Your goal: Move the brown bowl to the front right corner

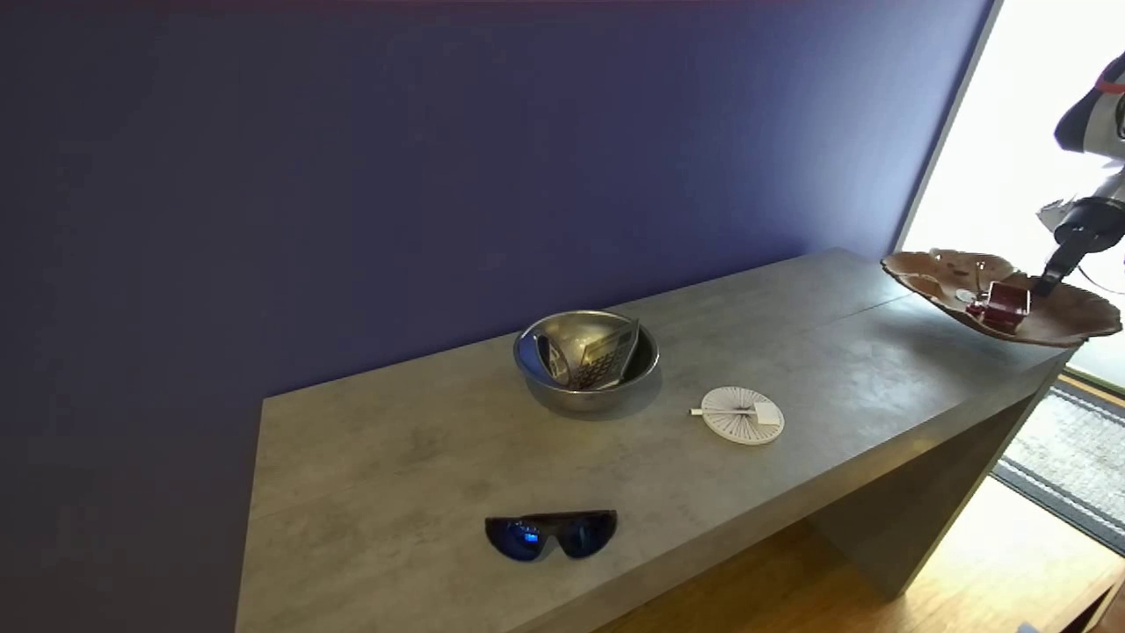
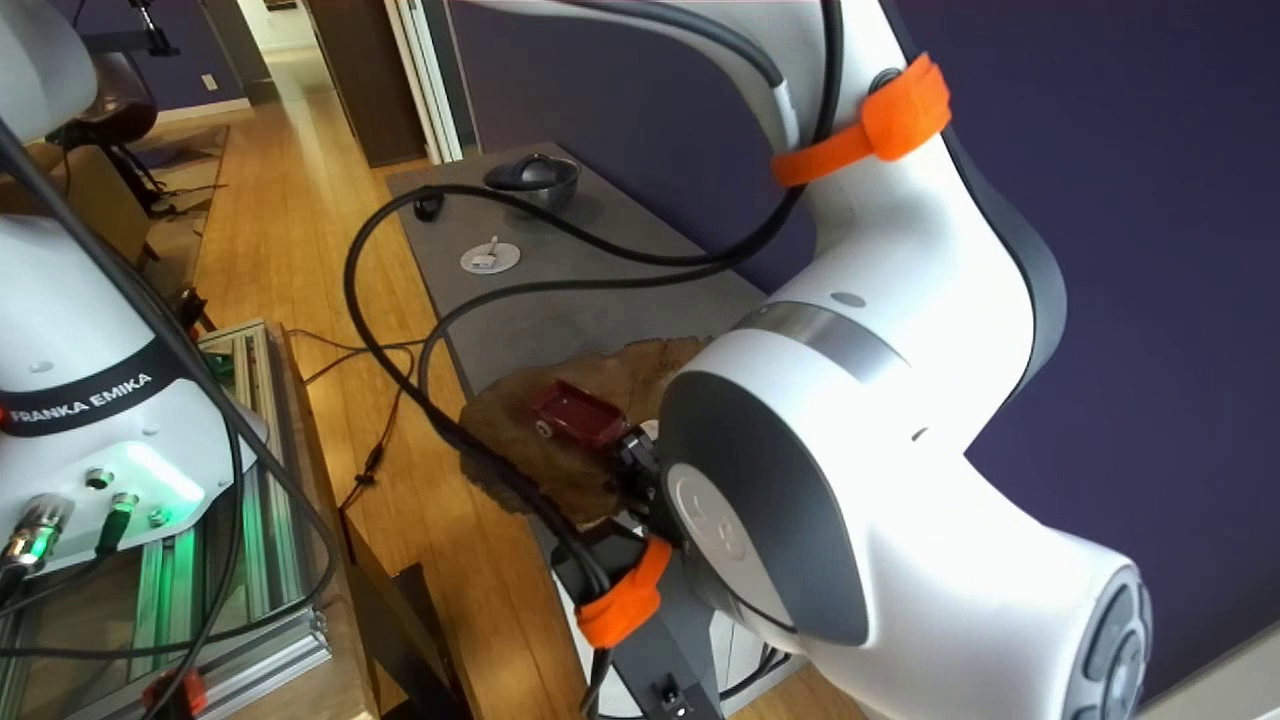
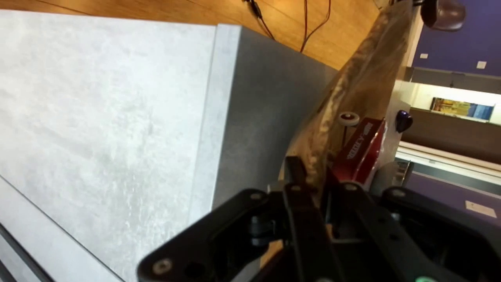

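Closest to the lens, the claw (image 3: 313, 174) is filling the bottom of the wrist view, and it's looking nearly closed: both tips are clamping the rim of the brown bowl (image 1: 1055, 318), one on either side, with just the rim's thickness between. So the bowl is lying right at the tips, and its long axis seems to be running across the grey table (image 1: 422, 448), not along it. In an exterior view it's hovering over what I'm taking to be the front right corner (image 1: 1048, 364), with part of it seemingly poking out past the edge. I'm reading the shadow (image 1: 927, 341) as a gap underneath. Some red box-like thing (image 1: 1008, 303) is sitting inside. My guess is the job's mostly coming down to lowering, maybe nudging inward first. I'd be worrying about that one-sided grip letting the bowl tip.
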